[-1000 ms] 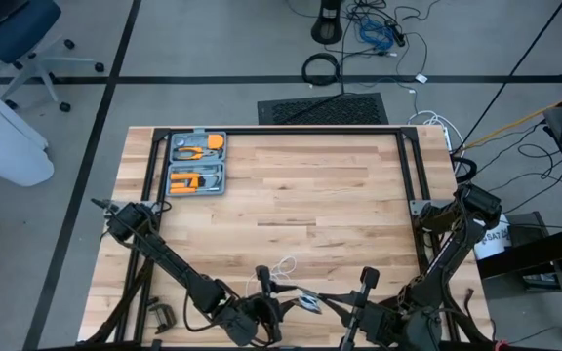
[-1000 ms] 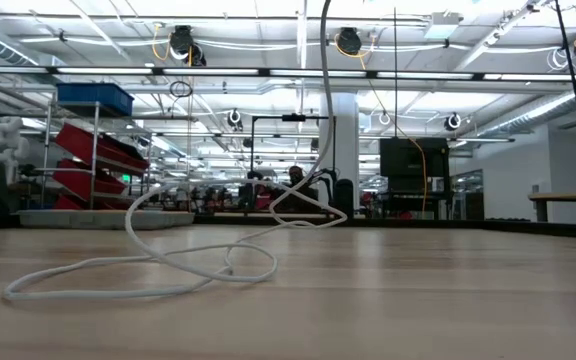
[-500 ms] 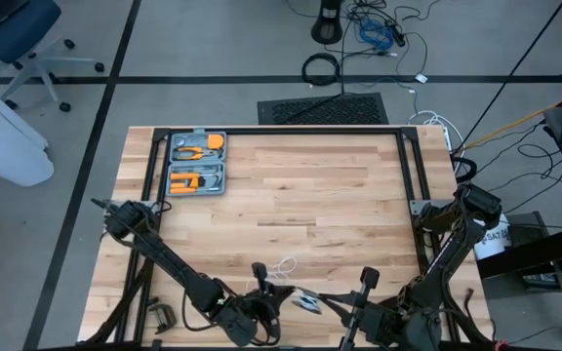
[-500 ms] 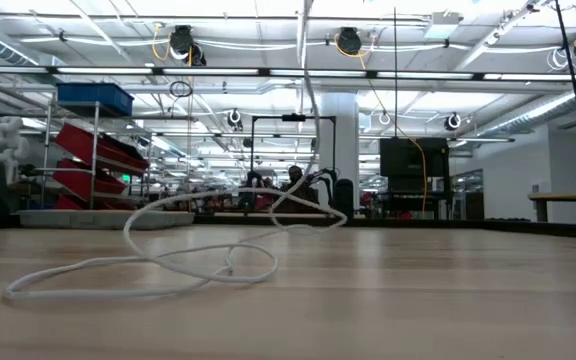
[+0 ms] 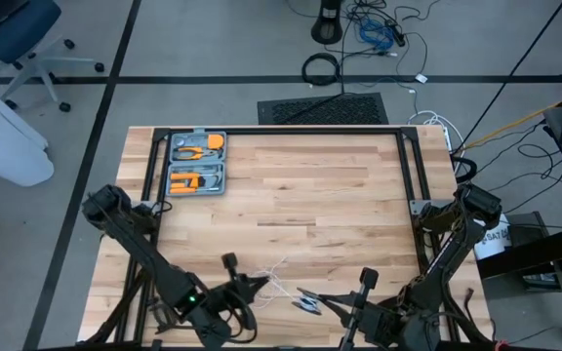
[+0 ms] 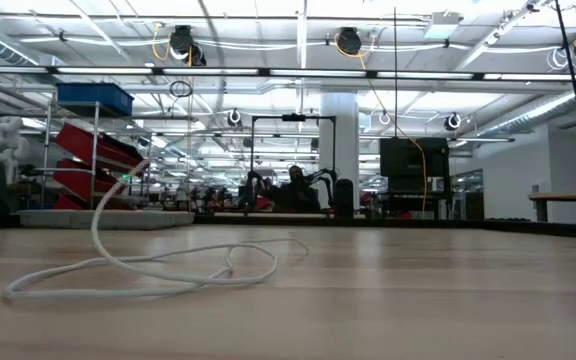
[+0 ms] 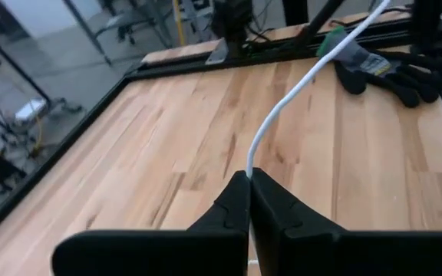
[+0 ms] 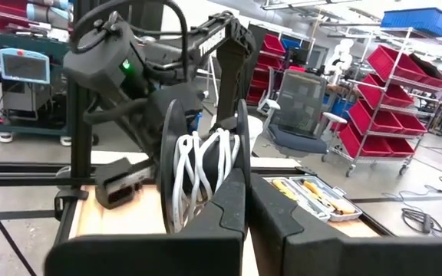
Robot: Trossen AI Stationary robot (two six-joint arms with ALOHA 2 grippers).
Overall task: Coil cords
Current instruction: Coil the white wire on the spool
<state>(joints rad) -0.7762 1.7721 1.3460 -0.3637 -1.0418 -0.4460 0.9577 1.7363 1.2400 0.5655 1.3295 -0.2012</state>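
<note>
The left pincer [image 7: 249, 178] is clamped on the white cord [image 7: 298, 96]. The right pincer [image 8: 245, 178] is closed on the reel [image 8: 198, 175], already carrying several turns. Loose loops lie on the surface [image 6: 448, 300]; winding looks partly done.

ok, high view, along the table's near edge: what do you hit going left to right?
Left gripper, shut on the thin white cord → small black-and-silver disc-shaped reel, held by the shut right gripper → dark right arm rising at the table's right edge.
</note>
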